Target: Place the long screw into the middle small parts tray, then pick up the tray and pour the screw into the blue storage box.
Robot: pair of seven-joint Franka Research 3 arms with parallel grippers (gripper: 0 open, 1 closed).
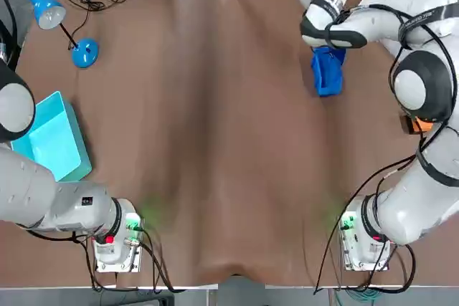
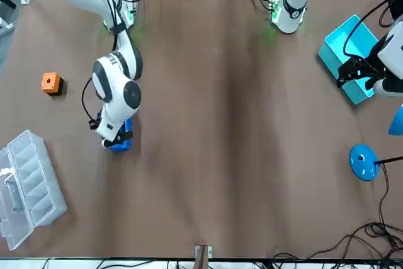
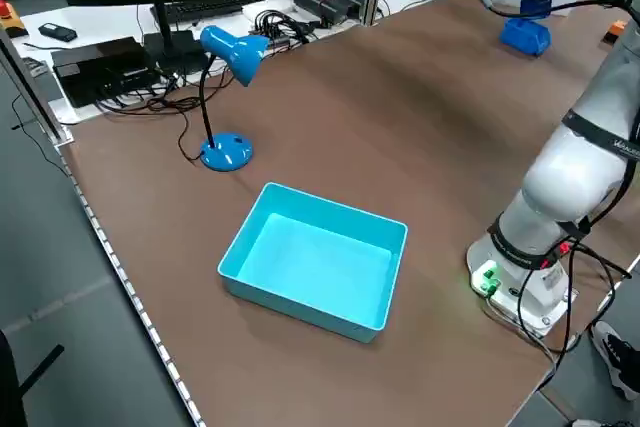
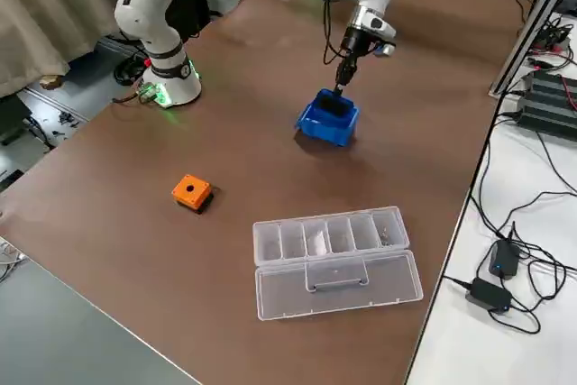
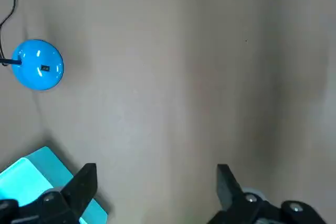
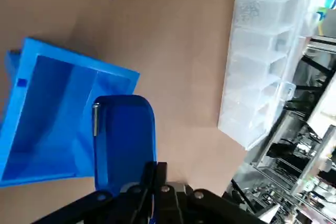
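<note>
Looking down from overhead, the right arm reaches to the far right of the table [image 1: 215, 141], its wrist over the blue box [image 1: 328, 77]. The left arm sits folded at the near left beside a teal bin [image 1: 50, 141], and a lamp [image 1: 84, 53] stands at the far left.

Front view: the right gripper [image 2: 115, 135] is down at the blue box. An orange block [image 2: 50, 82] sits well apart from it, and a clear organizer [image 2: 28, 181] lies near the table's corner.

Left side view: the teal bin is close up, the lamp is beyond it and the blue box is far across the table.

Right side view: the right gripper points straight down with its fingertips at the box's rim. I cannot tell the tray apart from the box here. The organizer lies with its lid open flat.

Left wrist view: the left gripper [image 5: 155, 182] has its 2 fingers spread wide over bare table, with the lamp's base and a corner of the teal bin in sight.

Right wrist view: the right gripper's fingers are pressed together on the end of a small dark-blue tray [image 6: 126, 140], pinching it. The tray overlaps the blue box's wall. 1 long screw [image 6: 96, 119] lies along the tray's edge on the side toward the box's inside.
</note>
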